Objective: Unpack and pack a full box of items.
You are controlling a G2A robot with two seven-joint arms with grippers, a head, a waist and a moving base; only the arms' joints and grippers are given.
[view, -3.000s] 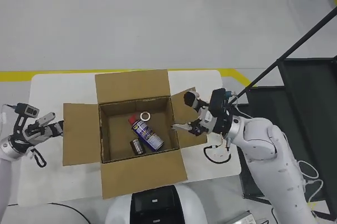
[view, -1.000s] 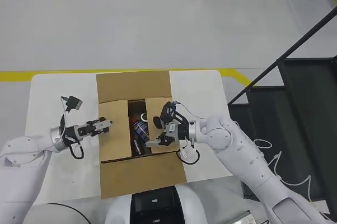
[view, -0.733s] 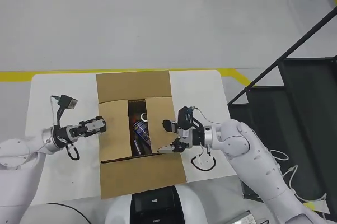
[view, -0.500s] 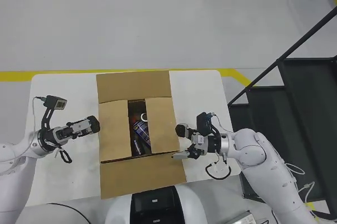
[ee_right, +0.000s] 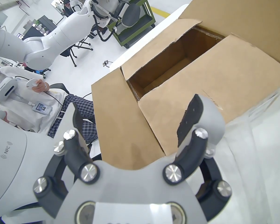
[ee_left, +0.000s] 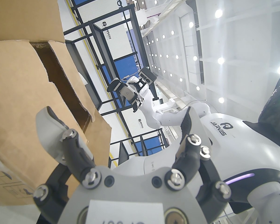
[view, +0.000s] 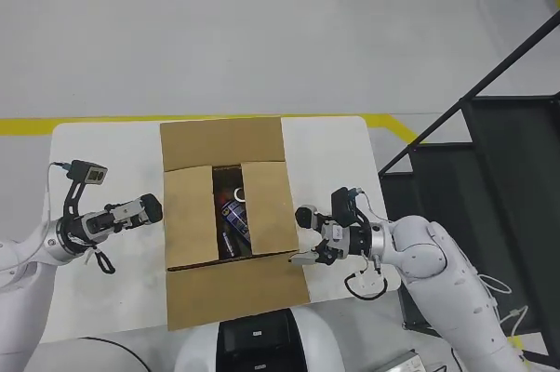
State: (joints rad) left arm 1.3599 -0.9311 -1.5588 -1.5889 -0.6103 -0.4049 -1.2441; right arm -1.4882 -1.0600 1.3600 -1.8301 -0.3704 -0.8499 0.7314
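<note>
The cardboard box [view: 226, 219] stands mid-table with both side flaps folded inward and a narrow gap between them. Through the gap I see a blue spray can [view: 234, 216], a white ring [view: 239, 193] and a dark can [view: 226, 244]. The far flap [view: 222, 142] and near flap [view: 238, 290] lie open. My left gripper [view: 151, 206] hangs open just off the box's left side, empty [ee_left: 117, 117], with the box wall [ee_left: 16, 87] beside it. My right gripper [view: 304, 239] is open and empty at the box's right edge, and its fingertips frame a folded flap [ee_right: 200, 75].
The white table [view: 94, 149] has bare room left and right of the box. A black metal stair frame [view: 503, 167] stands close on the right. A yellow floor line [view: 75, 122] runs behind the table. A green cart [ee_right: 135, 24] is farther off.
The side flaps, open three seconds ago, now lie folded over the box. Over the last second both grippers drew back outward off the flaps, left to the left and right to the right.
</note>
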